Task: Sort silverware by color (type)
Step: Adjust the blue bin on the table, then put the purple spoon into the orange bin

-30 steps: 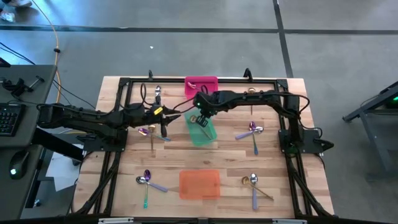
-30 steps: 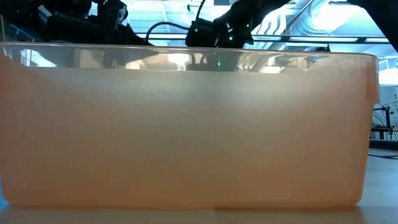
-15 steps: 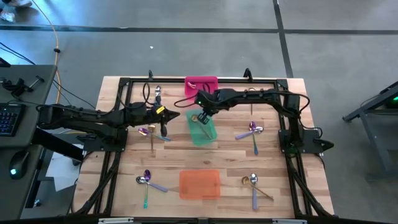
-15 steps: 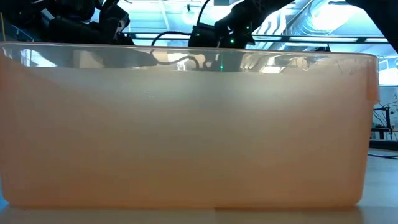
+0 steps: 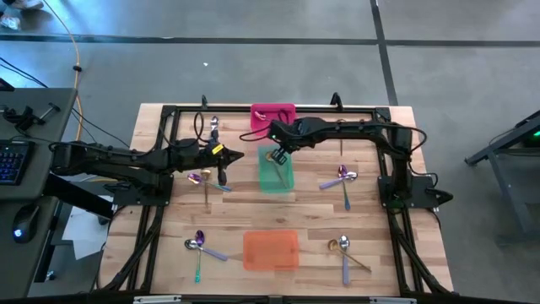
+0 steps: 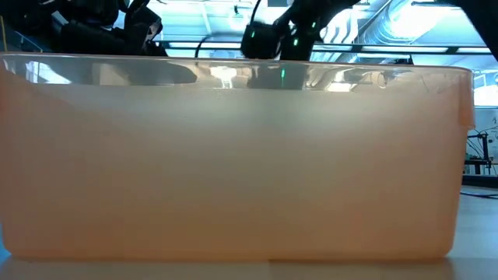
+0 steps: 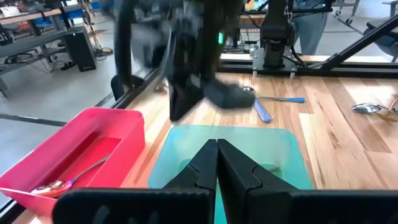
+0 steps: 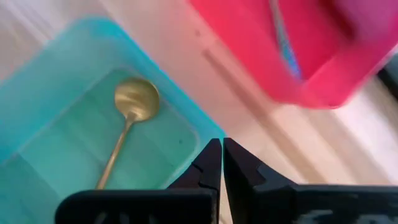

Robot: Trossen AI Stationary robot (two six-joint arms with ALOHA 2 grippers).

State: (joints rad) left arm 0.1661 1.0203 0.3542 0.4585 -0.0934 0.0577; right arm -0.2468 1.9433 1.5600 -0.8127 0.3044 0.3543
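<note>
From above, the right gripper [image 5: 276, 154] hangs over the far edge of the green bin [image 5: 276, 173] at the middle of the frame, its fingers [image 8: 211, 163] pressed together with nothing between them. Inside that bin lies a gold spoon [image 8: 127, 121], bowl toward the pink bin [image 5: 273, 114], which sits just above it at the top centre of the table [image 5: 396, 262]. The pink bin holds a spoon of its own, seen low in the left wrist view [image 7: 68, 182].

The left gripper [image 5: 223, 172] sits left of the green bin, beside a purple spoon [image 5: 196, 178] with a blue handle; its fingers [image 7: 205, 163] are also closed and empty.

The rest of the silverware is spread about. A silver spoon [image 5: 213, 125] lies in the upper left of the table. Two crossed spoons [image 5: 343, 177], one purple and one blue-handled, lie at centre right. A purple spoon and a teal-handled piece [image 5: 199, 245] lie at lower left, left of the orange bin [image 5: 271, 250]. A gold and a lavender-handled spoon [image 5: 343, 247] lie at lower right.

In the level view the orange bin's wall [image 6: 233, 163] fills nearly everything, with only the dark arms showing above its rim.
</note>
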